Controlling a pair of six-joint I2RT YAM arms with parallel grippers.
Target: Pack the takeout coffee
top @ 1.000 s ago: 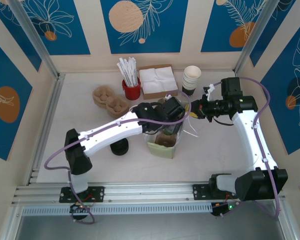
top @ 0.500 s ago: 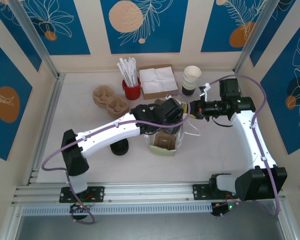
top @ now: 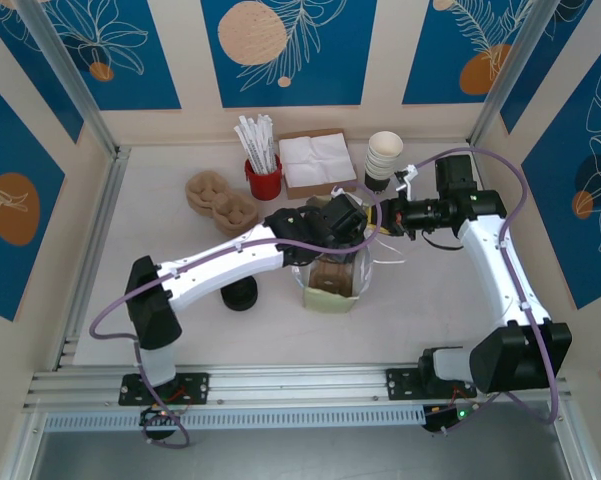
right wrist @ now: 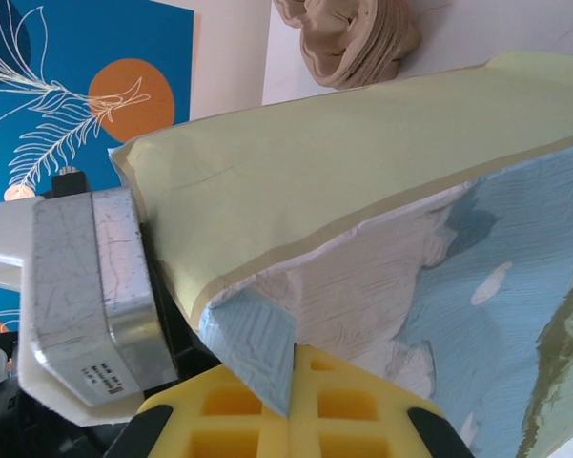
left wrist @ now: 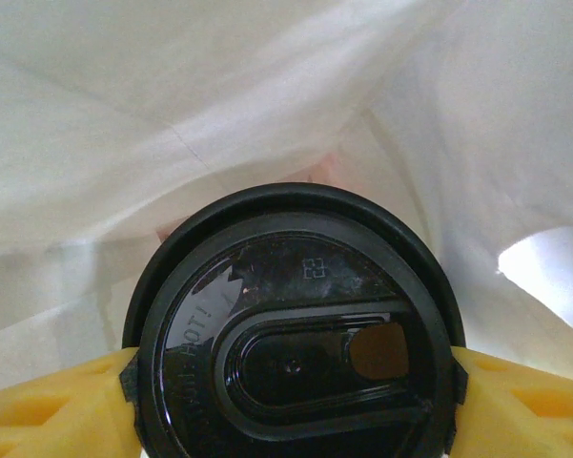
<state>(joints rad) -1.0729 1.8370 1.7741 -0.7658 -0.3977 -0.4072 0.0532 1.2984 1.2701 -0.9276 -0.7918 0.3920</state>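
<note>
Loading step: left gripper clamping coffee lid inside bag; right gripper pinching bag rim. Next: seat it upright, release.

white table, bag, lids, cup carrier

place: lab test cell | cues: aluminium frame, printed wall panels, stacked cream cups
</note>
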